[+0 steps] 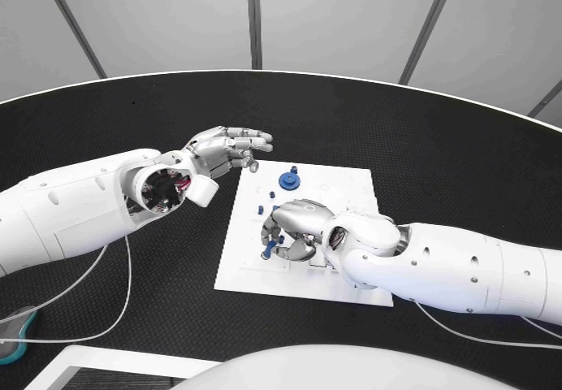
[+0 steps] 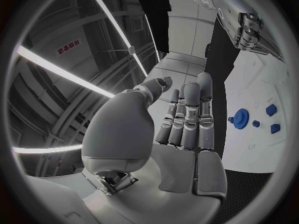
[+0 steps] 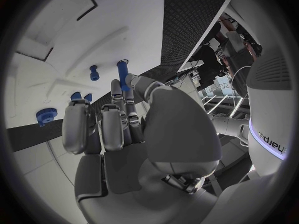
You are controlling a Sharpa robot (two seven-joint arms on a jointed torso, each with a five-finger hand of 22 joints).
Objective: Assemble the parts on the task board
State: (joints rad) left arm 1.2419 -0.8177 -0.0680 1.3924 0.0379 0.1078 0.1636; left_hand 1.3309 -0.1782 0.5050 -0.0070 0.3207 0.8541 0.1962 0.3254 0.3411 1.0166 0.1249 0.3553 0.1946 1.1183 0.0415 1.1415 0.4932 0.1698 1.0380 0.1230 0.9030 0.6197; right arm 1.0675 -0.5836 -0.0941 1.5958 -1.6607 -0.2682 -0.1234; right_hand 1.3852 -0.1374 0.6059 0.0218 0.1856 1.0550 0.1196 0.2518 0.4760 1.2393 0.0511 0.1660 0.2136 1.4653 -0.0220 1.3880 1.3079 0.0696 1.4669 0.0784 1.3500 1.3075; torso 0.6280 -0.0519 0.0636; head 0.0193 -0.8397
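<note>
Mid-frame, we see the right robot hand (image 1: pixel 296 230) pinching a blue plastic peg (image 3: pixel 122 73) over the white task board (image 1: pixel 352 183), likely needing seating next, while the left robot hand (image 1: pixel 226 149) hovers empty, fingers apart.

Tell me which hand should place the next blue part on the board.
Right, I'd say. The right hand is already over the white board, fingers curled around a blue pin among the parts. The left hand hovers off the board's far left corner, holding nothing.

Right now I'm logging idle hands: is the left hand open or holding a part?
Open. The left hand shows a bare palm and straight fingers, hovering beside the task board.
</note>
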